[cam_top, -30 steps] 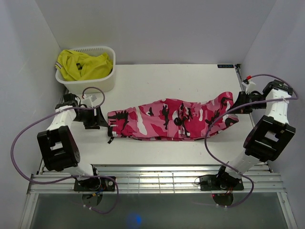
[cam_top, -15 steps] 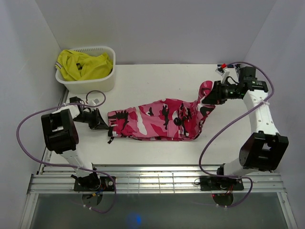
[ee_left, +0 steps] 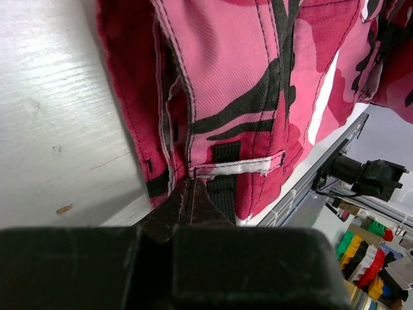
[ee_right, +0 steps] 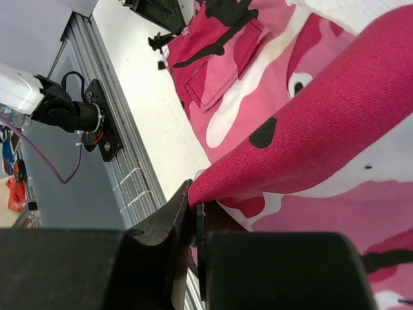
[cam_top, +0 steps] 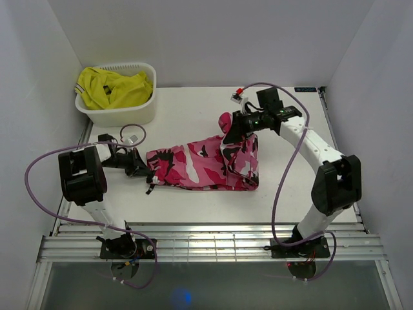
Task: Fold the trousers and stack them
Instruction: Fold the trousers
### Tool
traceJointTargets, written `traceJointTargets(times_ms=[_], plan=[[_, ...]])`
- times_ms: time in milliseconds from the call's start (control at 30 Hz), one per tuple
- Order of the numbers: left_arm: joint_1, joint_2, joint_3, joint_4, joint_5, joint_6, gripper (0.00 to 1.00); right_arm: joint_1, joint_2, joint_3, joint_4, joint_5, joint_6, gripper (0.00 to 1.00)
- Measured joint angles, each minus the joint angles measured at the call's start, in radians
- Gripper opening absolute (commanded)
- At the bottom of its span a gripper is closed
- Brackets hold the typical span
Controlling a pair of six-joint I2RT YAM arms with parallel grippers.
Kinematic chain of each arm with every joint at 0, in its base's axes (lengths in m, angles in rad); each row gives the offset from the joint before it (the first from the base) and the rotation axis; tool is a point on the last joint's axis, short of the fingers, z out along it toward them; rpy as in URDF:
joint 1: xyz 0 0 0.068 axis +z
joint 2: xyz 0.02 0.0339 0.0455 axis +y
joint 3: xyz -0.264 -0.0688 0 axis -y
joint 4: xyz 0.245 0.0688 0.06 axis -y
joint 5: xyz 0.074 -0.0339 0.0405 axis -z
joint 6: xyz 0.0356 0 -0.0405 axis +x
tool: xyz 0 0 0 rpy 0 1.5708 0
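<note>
Both pincers are clamped on the trousers [cam_top: 193, 169], the waistband [ee_left: 232, 166] anchored on the bench [cam_top: 193, 110] by the left pincer [cam_top: 141, 166] so the legs [ee_right: 335, 123], raised by the right pincer [cam_top: 232, 131], can be folded over

The left arm [cam_top: 80, 175] and right arm [cam_top: 313, 143] pair white links with black joints and looping purple cables [cam_top: 276, 194].

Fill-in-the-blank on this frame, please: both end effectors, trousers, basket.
1. The right end effector is ____ on a raised end of the trousers.
2. Seen from the top camera, the left end effector pinches the trousers at their ____ end.
3. The basket holds a ____ garment.
4. The basket stands at the table's far ____ corner.

Missing words: shut; left; yellow; left
</note>
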Motion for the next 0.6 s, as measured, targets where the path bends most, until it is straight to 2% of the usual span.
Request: traceJointTargets(times_ms=[133, 267, 600], plan=[[-0.011, 0.0, -0.004, 0.008, 0.003, -0.012, 0.0, 0.105, 0.099, 0.066, 0.034, 0.035, 0.034, 0.08], [-0.021, 0.0, -0.004, 0.008, 0.006, -0.027, 0.0, 0.193, 0.137, 0.066, 0.118, 0.074, 0.112, 0.08], [-0.024, 0.0, -0.005, 0.023, 0.014, -0.053, 0.0, 0.313, 0.279, 0.135, 0.267, 0.193, 0.282, 0.08]])
